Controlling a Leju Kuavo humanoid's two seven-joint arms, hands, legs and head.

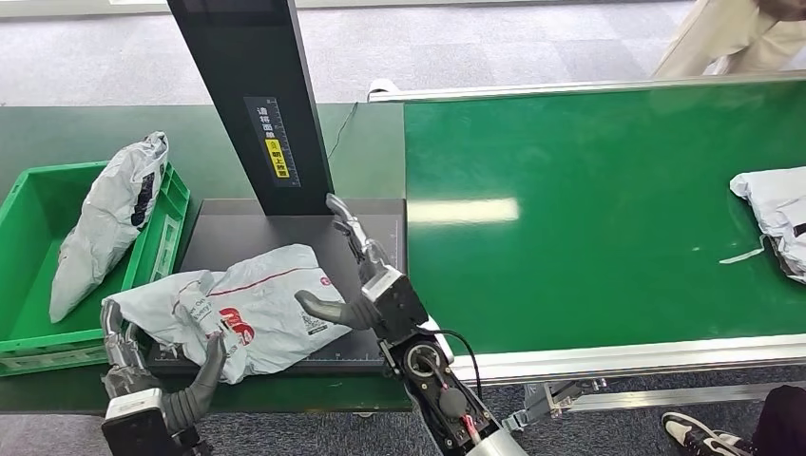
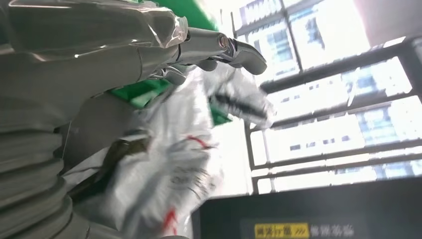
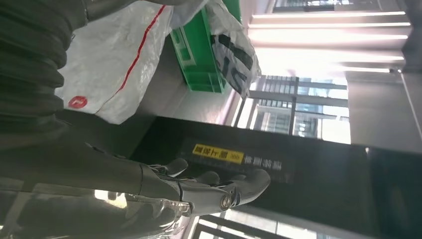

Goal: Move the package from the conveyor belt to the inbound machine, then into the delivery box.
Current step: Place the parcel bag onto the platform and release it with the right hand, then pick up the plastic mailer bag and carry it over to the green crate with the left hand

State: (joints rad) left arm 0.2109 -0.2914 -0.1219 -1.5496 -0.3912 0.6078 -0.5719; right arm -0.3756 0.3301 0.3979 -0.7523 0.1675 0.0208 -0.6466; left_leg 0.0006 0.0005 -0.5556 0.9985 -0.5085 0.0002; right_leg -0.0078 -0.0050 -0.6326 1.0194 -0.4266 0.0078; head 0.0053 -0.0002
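Left hand: my left hand point(image 1: 166, 375) is nearest me, at the front-left corner of the machine, fingers spread open beside the near end of the package point(image 1: 238, 309); it is not gripping that end.
Right hand: my right hand point(image 1: 356, 275) rests at the package's right edge, fingers spread and pointing away toward the post point(image 1: 252, 100), thumb lying against the bag, holding nothing.
Package: it lies flat on the black plate point(image 1: 375, 233) of the inbound machine, off the belt point(image 1: 599, 209).
Long axis: it runs from near-left to far-right, the near-left end overhanging the plate toward the box point(image 1: 24, 285).
Key relation: the box is just left of the package, so my left hand is the nearer one for the carry.
Box: a bag point(image 1: 105, 223) already leans inside it.
Far: another parcel point(image 1: 775, 214) waits on the belt's right.
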